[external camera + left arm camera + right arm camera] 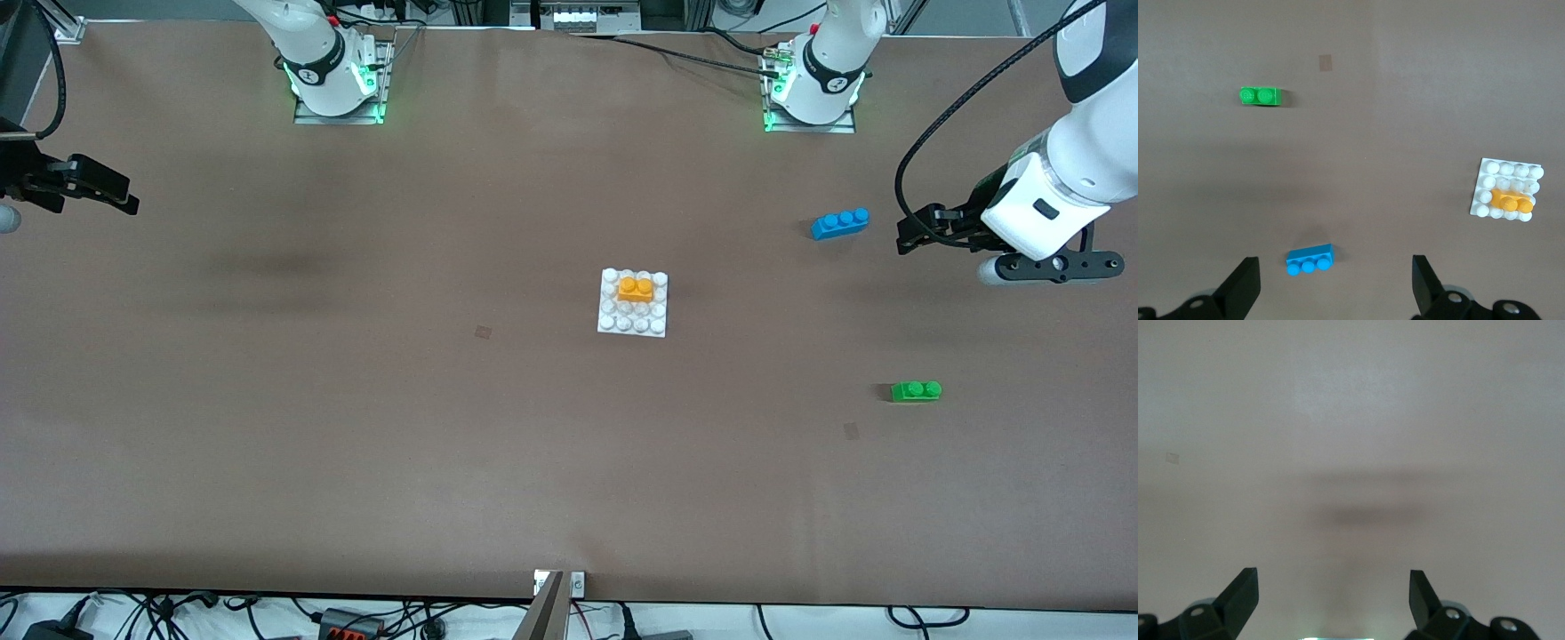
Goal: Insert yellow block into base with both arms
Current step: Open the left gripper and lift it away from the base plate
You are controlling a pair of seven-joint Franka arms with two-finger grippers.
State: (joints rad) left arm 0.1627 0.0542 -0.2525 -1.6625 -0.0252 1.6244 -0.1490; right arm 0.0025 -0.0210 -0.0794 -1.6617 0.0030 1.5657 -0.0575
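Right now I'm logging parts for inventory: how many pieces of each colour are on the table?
Yellow block, seated on the base: 1
Blue brick: 1
Green brick: 1
White base: 1
Total: 4

A broad brown table (356, 400) fills the scene, its matte covering marked by two small darker square patches (483, 332) and faint soft shadows. Green light glows at two metal mounting plates (338, 114) along its top edge. Black cables (160, 613) and plugs trail over a white strip under its bottom edge.
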